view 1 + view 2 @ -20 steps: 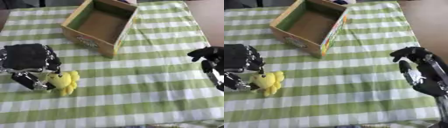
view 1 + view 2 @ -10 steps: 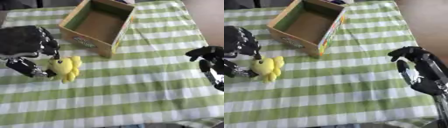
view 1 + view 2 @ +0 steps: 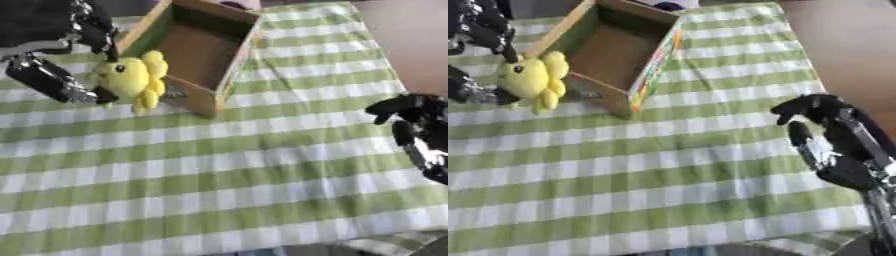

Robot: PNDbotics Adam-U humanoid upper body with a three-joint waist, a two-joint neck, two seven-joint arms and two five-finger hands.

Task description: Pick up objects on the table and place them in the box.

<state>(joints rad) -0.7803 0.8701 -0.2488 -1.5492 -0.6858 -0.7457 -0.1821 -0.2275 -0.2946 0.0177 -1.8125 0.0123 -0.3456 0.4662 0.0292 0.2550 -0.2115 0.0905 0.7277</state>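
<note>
Pinching the yellow plush toy point(image 3: 131, 77) between thumb and fingers, the left hand point(image 3: 54, 45) held it in the air just beside the near-left wall of the cardboard box point(image 3: 199, 50), apparently high enough to clear the rim before a drop inside. The right hand point(image 3: 833, 140) hung idle over the checked tabletop point(image 3: 245, 165), fingers loosely curled and grasping nothing, well clear of the box.

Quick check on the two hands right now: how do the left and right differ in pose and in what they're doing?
The left hand is up beside the cardboard box, fingers pinching the yellow plush toy; the right hand holds nothing, fingers relaxed. The left hand hangs over the box's near-left corner, while the right sits low at the green checked tablecloth's right edge. Both are black with silver parts.
</note>
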